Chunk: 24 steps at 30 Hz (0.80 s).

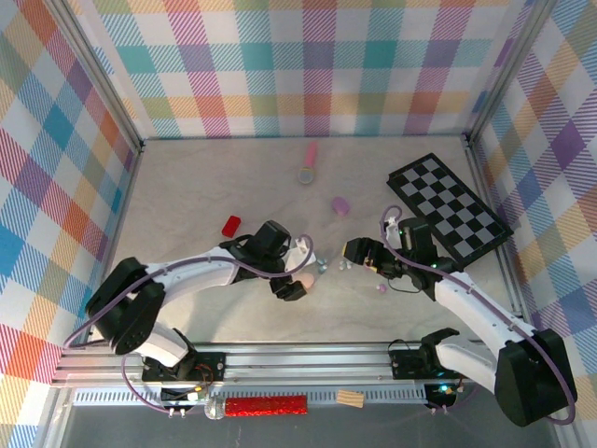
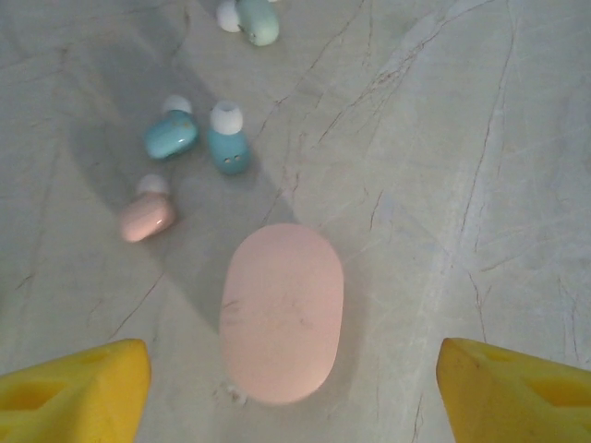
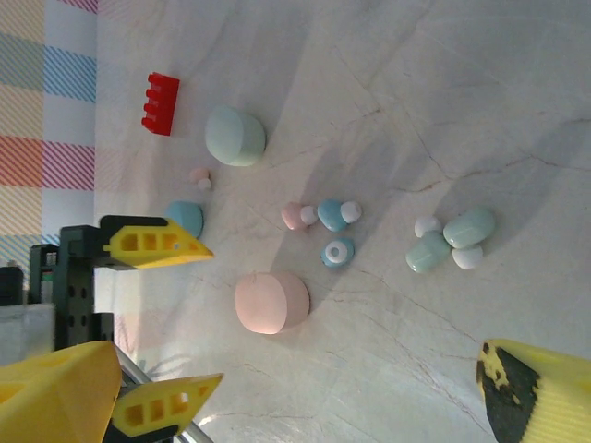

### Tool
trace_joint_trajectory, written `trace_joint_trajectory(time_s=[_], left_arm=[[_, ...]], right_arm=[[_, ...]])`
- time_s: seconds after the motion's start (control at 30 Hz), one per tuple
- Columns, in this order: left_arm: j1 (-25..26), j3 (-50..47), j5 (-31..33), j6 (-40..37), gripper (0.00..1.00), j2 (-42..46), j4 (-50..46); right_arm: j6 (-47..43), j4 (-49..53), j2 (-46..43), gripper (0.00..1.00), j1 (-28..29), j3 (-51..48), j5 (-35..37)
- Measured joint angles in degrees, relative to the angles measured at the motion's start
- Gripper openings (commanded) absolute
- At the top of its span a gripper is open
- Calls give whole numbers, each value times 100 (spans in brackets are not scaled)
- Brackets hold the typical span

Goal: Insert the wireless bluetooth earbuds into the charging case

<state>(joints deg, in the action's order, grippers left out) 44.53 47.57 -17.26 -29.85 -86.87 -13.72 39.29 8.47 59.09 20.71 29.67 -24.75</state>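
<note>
Left end effector (image 2: 286, 365) is spread wide, released. Its yellow fingers (image 2: 78, 392) sit either side of the pink case (image 2: 282, 314) without touching it, mid-desk (image 2: 462, 138) toward the near edge. The earbuds (image 2: 228, 138) lie loose just beside the case: two blue, one pink (image 2: 146, 214), mint ones (image 2: 259, 20) nearer the right edge. Right end effector (image 3: 295, 388) hangs released, gripping nothing.

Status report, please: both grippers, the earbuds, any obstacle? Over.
Left gripper open, pink case between its fingers, untouched. Right gripper open, empty. Earbuds loose on table beyond the case. Nothing in the way.
</note>
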Motion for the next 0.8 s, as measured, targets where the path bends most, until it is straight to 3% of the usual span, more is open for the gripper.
trace_joint_trajectory(time_s=[0.17,0.37,0.47,0.73,0.8], left_arm=[[175,328,83,-125,70,-444,-146],[302,632,310,-291,70,-793,-433],[354,800,457,-411,63,-968,-619],[382,1075,931,-601,63,-1342,-1145],[382,1078,992,-651,56,-1368,-1178]], right_arm=[[81,4,-39,99,0,-37,2],[83,28,-164,99,0,-129,2],[81,37,-236,99,0,-160,13],[81,103,-363,99,0,-223,68],[81,133,-378,99,0,-225,90]])
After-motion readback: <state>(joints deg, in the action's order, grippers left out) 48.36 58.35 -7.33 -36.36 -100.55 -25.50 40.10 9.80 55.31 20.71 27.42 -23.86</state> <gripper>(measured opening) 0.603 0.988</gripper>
